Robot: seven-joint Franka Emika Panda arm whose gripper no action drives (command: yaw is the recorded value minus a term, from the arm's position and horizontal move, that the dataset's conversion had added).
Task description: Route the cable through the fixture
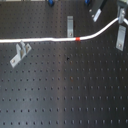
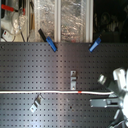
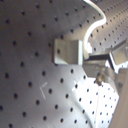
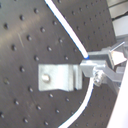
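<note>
The white cable (image 1: 45, 39) lies across the black perforated board from the first exterior view's left. Its red band (image 1: 77, 38) sits past the middle, and from there the cable rises toward my gripper (image 1: 122, 17) at the first exterior view's upper right. A metal fixture bracket (image 1: 121, 37) stands just below the gripper. In the second wrist view the cable (image 4: 65, 27) runs into my fingers (image 4: 95, 67), which are shut on it right beside the bracket (image 4: 57, 77). The first wrist view shows the same bracket (image 3: 67, 50) with the cable (image 3: 95, 22) curving past it.
Other metal brackets stand on the board: one near the cable's middle (image 1: 70, 24), one at the first exterior view's left (image 1: 20, 53), one at the back (image 1: 97, 12). Two blue clamps (image 2: 50, 42) (image 2: 95, 44) sit at the board's far edge in the second exterior view.
</note>
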